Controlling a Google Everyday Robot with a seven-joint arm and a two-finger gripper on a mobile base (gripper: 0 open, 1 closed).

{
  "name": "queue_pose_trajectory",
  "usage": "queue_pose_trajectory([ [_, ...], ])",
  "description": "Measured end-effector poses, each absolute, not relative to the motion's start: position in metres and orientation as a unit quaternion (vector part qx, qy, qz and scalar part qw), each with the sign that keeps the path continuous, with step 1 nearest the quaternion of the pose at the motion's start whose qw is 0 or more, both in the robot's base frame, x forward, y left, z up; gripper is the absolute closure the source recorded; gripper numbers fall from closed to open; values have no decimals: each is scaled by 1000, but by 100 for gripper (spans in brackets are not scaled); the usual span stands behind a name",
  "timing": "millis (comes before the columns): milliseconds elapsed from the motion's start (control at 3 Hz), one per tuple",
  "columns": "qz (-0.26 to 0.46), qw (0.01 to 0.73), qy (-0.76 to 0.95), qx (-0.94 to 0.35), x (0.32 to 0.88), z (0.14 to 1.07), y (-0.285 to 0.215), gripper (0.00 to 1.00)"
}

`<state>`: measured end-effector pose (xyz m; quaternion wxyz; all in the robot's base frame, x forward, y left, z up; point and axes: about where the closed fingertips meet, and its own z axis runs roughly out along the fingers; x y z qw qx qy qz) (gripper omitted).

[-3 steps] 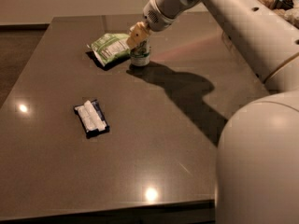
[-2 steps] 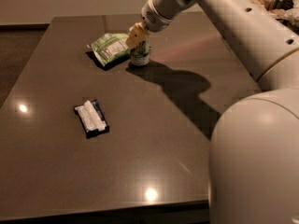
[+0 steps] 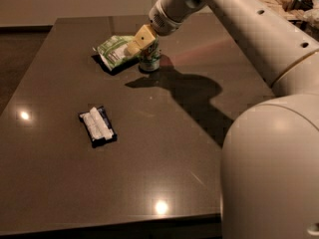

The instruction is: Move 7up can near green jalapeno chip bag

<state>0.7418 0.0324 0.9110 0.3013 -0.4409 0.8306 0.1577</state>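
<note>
7up can (image 3: 150, 61), a small white-silver drink can with green markings, stands upright toward the far side of the dark brown glossy table (image 3: 164, 148). It is just beside the right edge of the green jalapeno chip bag (image 3: 113, 51), a flat, crinkled light-green snack bag with a white label panel. Whether the two touch is hard to make out. The can's top and upper wall are hidden behind the pale yellow gripper (image 3: 140, 40), which sits at the can's upper left, over the bag's right corner. The gripper is open and does not clasp the can. The white jointed arm (image 3: 239, 19) runs off the top edge, and the rounded white robot body (image 3: 274, 173) is cut off at the lower right. The arm's shadow (image 3: 189, 91) falls to the right of the can. Nearer, on the left, a small dark-blue packet (image 3: 97, 126) lies flat, well apart from both. It shows a white part whose kind cannot be made out.
</note>
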Motion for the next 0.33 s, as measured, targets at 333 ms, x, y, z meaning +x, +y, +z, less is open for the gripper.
queue_pose_trajectory([
  [333,158,301,831,-441,742,911,32,0],
])
